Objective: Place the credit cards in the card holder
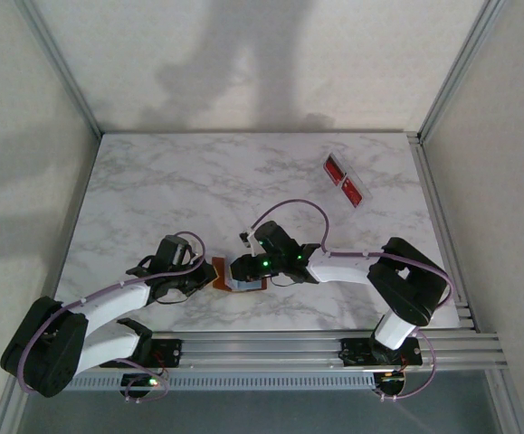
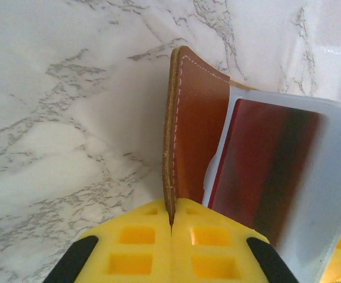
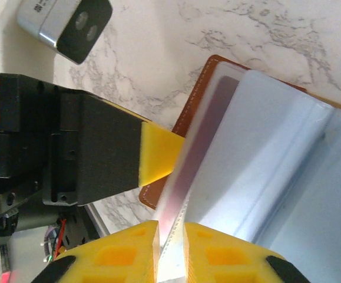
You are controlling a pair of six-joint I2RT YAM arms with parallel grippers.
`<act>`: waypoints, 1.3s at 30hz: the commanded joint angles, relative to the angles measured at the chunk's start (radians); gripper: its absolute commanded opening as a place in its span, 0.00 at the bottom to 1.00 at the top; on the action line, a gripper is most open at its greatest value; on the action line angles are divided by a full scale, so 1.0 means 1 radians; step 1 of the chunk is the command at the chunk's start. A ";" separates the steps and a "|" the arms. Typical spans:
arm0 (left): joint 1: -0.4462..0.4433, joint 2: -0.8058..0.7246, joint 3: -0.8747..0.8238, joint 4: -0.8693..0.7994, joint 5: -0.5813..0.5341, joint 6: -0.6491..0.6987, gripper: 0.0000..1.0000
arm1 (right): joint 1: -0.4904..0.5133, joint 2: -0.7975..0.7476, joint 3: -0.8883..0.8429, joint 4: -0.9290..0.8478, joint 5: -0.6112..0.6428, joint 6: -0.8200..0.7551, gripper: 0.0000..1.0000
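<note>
On the white marbled surface (image 2: 58, 118), the left claw (image 2: 171, 215) is clamped tight on the edge of the tan-brown leather card holder (image 2: 197, 130). Just right of it, the right claw (image 3: 171, 236) pinches a frosted plastic pocket leaf (image 3: 264, 147) (a red plastic credit card (image 2: 258, 159) shows through). Far right of both claws, two more red cards (image 1: 334, 169) lie in a clear tray (image 1: 352, 176).

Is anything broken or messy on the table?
Nothing looks broken or spilled. The card holder is just held open between the left tool, pinching its leather edge, and the right tool, pinching its clear pocket, with a red card inside.
</note>
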 commanded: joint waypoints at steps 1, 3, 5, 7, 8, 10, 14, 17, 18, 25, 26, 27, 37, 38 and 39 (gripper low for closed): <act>-0.007 -0.014 0.008 -0.034 -0.015 0.018 0.00 | 0.001 0.012 -0.005 0.036 -0.020 0.000 0.18; -0.007 -0.014 0.011 -0.037 -0.015 0.019 0.00 | 0.001 0.020 0.003 0.022 -0.014 -0.001 0.16; -0.007 -0.016 0.014 -0.041 -0.014 0.019 0.00 | 0.002 0.030 0.014 -0.008 -0.002 -0.011 0.15; -0.008 -0.017 0.017 -0.045 -0.015 0.022 0.00 | 0.006 0.034 0.023 -0.034 0.013 -0.029 0.22; -0.007 -0.019 0.019 -0.047 -0.016 0.022 0.00 | 0.013 0.031 0.030 -0.056 0.028 -0.047 0.28; -0.007 -0.020 0.020 -0.048 -0.017 0.022 0.00 | 0.032 0.025 0.051 -0.117 0.081 -0.079 0.35; -0.007 -0.017 0.023 -0.050 -0.017 0.020 0.00 | 0.064 0.039 0.139 -0.356 0.304 -0.099 0.48; -0.007 -0.019 0.026 -0.055 -0.018 0.022 0.00 | 0.092 0.066 0.213 -0.534 0.496 -0.098 0.49; -0.007 -0.020 0.029 -0.060 -0.019 0.023 0.00 | 0.097 0.073 0.231 -0.578 0.540 -0.086 0.49; -0.007 -0.034 0.031 -0.077 -0.030 0.026 0.00 | 0.099 0.065 0.230 -0.653 0.629 -0.037 0.52; -0.007 -0.037 0.031 -0.077 -0.030 0.026 0.00 | 0.099 0.054 0.223 -0.650 0.628 -0.032 0.54; -0.007 -0.039 0.031 -0.077 -0.030 0.026 0.00 | 0.098 0.039 0.214 -0.643 0.618 -0.031 0.56; -0.007 -0.055 0.023 -0.076 -0.027 0.021 0.00 | 0.158 -0.048 0.256 -0.621 0.563 -0.097 0.72; -0.007 -0.054 0.022 -0.074 -0.026 0.020 0.00 | 0.168 -0.041 0.269 -0.617 0.563 -0.099 0.73; -0.007 -0.053 0.020 -0.073 -0.026 0.019 0.00 | 0.177 -0.034 0.276 -0.608 0.559 -0.099 0.73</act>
